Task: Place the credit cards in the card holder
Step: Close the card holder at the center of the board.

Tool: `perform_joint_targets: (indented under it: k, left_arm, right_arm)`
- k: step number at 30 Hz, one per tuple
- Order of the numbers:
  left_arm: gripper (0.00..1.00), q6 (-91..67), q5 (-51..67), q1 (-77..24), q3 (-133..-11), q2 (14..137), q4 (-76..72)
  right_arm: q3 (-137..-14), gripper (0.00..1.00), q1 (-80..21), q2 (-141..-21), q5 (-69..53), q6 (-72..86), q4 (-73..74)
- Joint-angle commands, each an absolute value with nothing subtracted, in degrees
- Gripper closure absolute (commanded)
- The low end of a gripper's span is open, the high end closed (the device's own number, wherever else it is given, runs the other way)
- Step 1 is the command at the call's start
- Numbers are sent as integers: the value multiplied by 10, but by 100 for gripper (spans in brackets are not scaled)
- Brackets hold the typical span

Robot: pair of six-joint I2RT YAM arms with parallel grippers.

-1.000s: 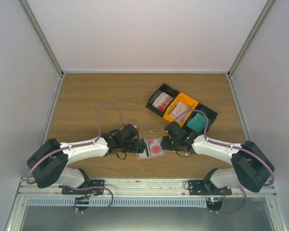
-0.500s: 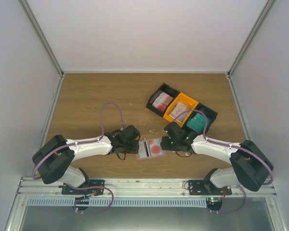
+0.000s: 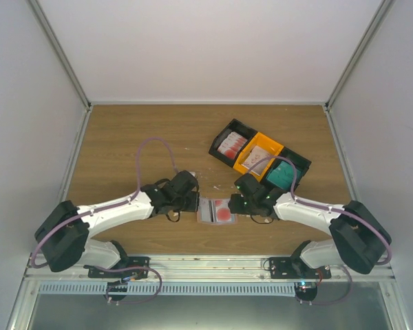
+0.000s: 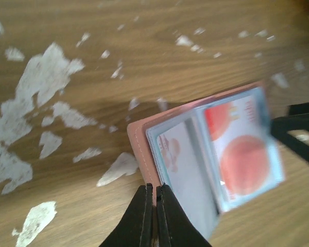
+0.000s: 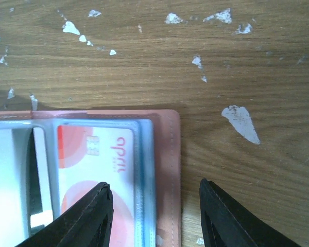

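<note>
Card holder [image 4: 181, 163] looks light, thin, floppy; best pinched by cover edge. Left claw [image 4: 154, 188] shut there; right claw [image 5: 154, 186] half open, holding nothing.

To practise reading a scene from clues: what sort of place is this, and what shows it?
Probably a robot test cell: two arms bolted to a metal rail at the edge of a scuffed wooden table, plain white walls boxing it in, and small bins of cards.
</note>
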State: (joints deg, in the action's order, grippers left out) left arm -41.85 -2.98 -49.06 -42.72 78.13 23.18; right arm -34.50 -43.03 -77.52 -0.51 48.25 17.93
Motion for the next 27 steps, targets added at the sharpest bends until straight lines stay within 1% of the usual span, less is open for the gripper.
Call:
perform_joint_targets:
  k: [1, 4, 5, 8, 14, 18, 22, 23, 26, 27]
  left_arm:
    - [100, -375, 35, -479, -461, 747, 191]
    - [100, -368, 95, -477, -467, 746, 159]
    - [100, -367, 109, -476, -471, 750, 149]
    - [100, -366, 147, -476, -482, 766, 127]
    - [98, -380, 241, -476, -499, 834, 49]
    - [97, -409, 295, -478, -485, 876, -47]
    - [88, -418, 321, -481, -490, 928, -113]
    - [84, -422, 325, -483, -491, 941, -127]
    - [75, -436, 346, -485, -493, 975, -165]
    - [74, -439, 347, -485, -495, 984, -174]
  right_arm:
    - [-334, 52, -437, -749, -12, 489, 149]
    - [-311, 50, -436, -718, -2, 514, 132]
    - [-304, 48, -436, -710, -1, 521, 130]
    - [-289, 45, -436, -696, 18, 542, 132]
    - [-251, 41, -435, -650, 42, 583, 137]
    - [-231, 39, -435, -588, 78, 615, 161]
    - [-215, 38, -436, -533, 100, 630, 171]
    - [-213, 38, -436, -525, 103, 632, 174]
    - [-215, 38, -435, -513, 100, 625, 182]
    - [-217, 38, -435, -511, 94, 617, 182]
